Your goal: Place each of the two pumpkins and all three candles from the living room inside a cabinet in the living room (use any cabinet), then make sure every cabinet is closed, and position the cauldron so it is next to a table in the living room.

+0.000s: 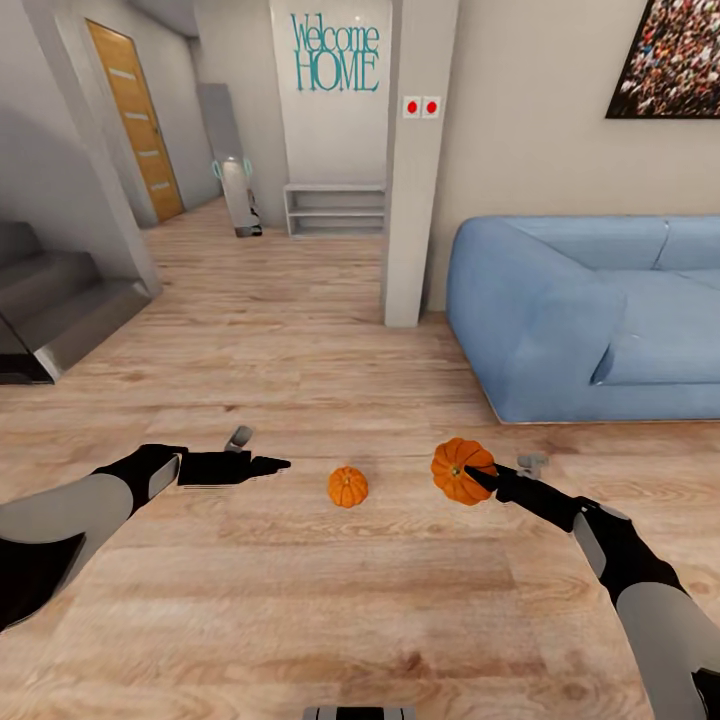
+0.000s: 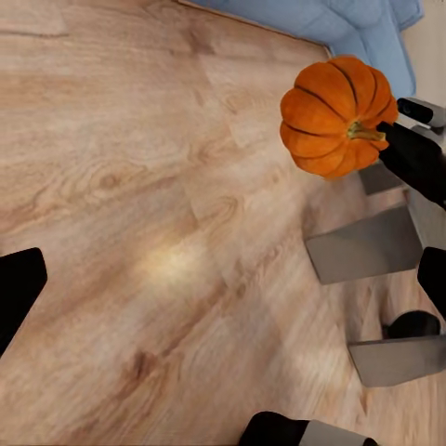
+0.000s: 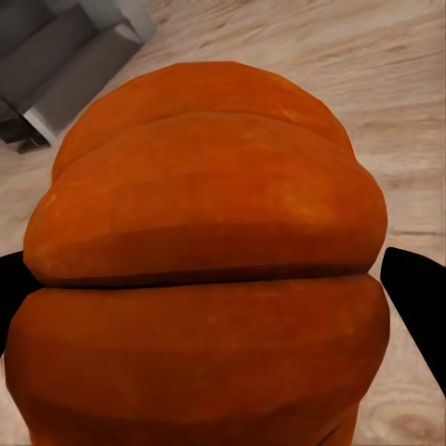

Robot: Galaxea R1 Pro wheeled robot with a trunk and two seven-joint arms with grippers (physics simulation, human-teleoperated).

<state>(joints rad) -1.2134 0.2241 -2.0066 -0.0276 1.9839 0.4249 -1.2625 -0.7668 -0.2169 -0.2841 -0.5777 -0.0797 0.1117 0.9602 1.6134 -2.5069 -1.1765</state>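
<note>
My right gripper is shut on a bright-orange ribbed pumpkin and holds it off the wooden floor, in front of the sofa. That same pumpkin sits between the black fingertips in the right wrist view. It also appears lifted in the left wrist view as the pumpkin. A second, smaller-looking pumpkin rests on the floor between my two arms. To its left my left gripper hovers open and empty, pointing toward it.
A blue sofa fills the right side. A white pillar stands just left of it. Dark stairs rise at the left. A low white shelf and a hallway with a wooden door lie beyond.
</note>
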